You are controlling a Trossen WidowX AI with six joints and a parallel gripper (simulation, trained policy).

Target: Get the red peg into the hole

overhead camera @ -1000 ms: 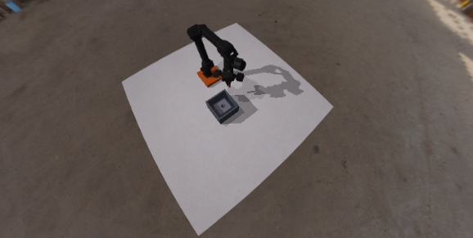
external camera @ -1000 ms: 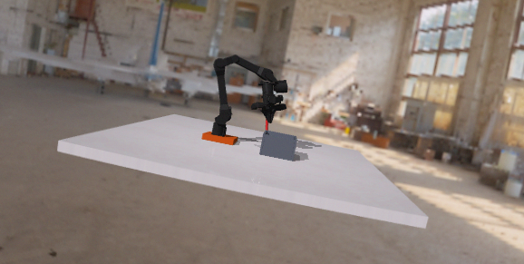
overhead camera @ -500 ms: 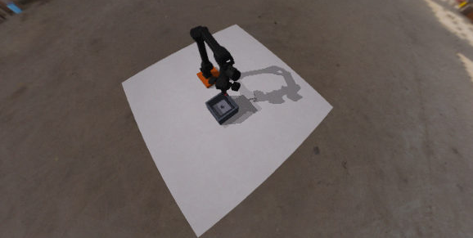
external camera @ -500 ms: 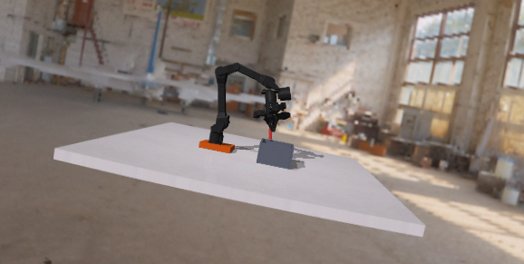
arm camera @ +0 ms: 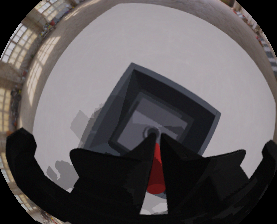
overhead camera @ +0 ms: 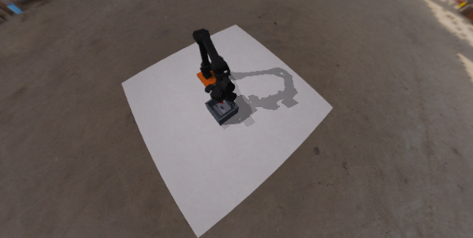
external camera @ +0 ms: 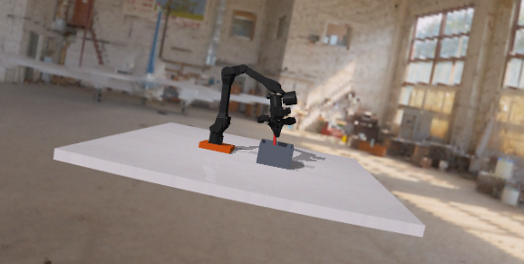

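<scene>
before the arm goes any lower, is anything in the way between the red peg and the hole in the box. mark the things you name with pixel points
Nothing visible stands between the red peg (overhead camera: 222,102) (external camera: 275,140) (arm camera: 157,170), held in the claw (external camera: 276,136) (arm camera: 157,137), and the hole (arm camera: 151,132) in the plate. The box (overhead camera: 221,122) (external camera: 274,154) (arm camera: 176,89) is open on top, though the claw hides part of its inside from the wrist view.
</scene>
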